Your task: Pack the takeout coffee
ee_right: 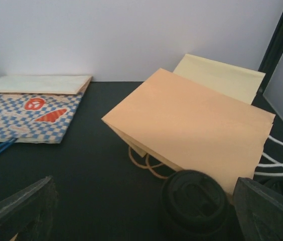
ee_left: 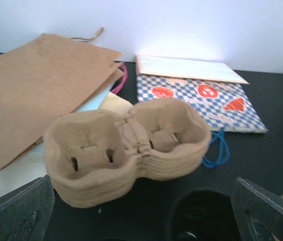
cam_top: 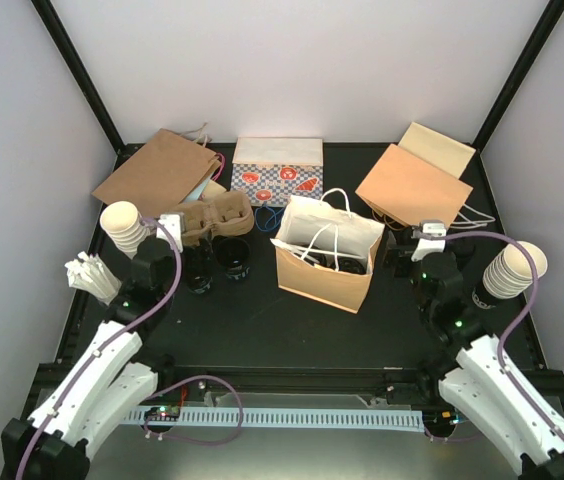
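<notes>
Two takeout coffee cups (cam_top: pixel 232 254) with black lids stand left of the open brown paper bag (cam_top: pixel 312 277), whose white handles hang over it. Something dark lies inside the bag. My left gripper (cam_top: pixel 188 256) is open beside these cups. In the left wrist view one black cup (ee_left: pixel 201 217) sits low between the spread fingers (ee_left: pixel 16 212), off to the right. My right gripper (cam_top: pixel 408 256) is open to the right of the bag. In its wrist view, a black-lidded cup (ee_right: pixel 194 200) stands between the fingers (ee_right: pixel 269 211), near the right one, untouched.
A stack of brown pulp carriers (cam_top: pixel 217 216) lies behind the left cups. Flat paper bags (cam_top: pixel 157 170) (cam_top: pixel 412 185) and a blue checked bag (cam_top: pixel 277 172) lie at the back. Stacks of cream cups (cam_top: pixel 125 228) (cam_top: pixel 514 270) flank the arms. White packets (cam_top: pixel 87 272) sit at left.
</notes>
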`<state>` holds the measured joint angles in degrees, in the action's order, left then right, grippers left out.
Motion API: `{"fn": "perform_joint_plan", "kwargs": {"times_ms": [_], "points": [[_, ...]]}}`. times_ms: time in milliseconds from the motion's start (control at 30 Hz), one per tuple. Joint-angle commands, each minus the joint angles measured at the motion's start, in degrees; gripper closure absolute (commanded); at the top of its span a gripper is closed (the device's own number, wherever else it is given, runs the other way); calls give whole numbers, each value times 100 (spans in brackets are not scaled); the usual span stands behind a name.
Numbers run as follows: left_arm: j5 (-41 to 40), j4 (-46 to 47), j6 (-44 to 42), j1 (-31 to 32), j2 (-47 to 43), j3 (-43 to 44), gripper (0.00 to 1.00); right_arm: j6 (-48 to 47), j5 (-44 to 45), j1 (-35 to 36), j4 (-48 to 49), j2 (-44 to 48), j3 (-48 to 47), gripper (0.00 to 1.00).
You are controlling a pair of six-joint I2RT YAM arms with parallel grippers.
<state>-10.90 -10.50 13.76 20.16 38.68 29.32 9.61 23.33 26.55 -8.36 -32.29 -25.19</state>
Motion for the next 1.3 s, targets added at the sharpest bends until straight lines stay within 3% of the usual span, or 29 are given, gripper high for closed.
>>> {"fn": "perform_joint_plan", "kwargs": {"times_ms": [0, 200, 433, 733, 967, 1067, 1200, 1267], "points": [[-264, 984, -55, -249, 316, -193, 1, -450, -110, -389, 1306, -525, 13, 4], [-1169, 2138, -402, -256, 1038, -499, 1, -1584, -123, -590, 3870, -1215, 1013, 17], [-1655, 3515, -1168, -296, 1633, -823, 1, -1319, -731, -1363, 4856, -1985, 1407, 17], [-824, 5284, -1551, -921, 2630, -1410, 1, -1298, -826, -1699, 6117, -3515, 1342, 15], [-404, 5605, -1745, -1203, 3032, -1229, 1, -1354, -1031, -1882, 6866, -4428, 1116, 12], [-297, 5687, -1902, -1264, 3232, -1129, 1, -1199, -1421, -2122, 6291, -4428, 848, 10], [-3, 6373, -1806, -1519, 3648, -1284, 1, -983, -1755, -2412, 7109, -4836, 1043, 8], [155, 6448, -1747, -1595, 3785, -1288, 1, -971, -1767, -2417, 6735, -4800, 950, 5]]}}
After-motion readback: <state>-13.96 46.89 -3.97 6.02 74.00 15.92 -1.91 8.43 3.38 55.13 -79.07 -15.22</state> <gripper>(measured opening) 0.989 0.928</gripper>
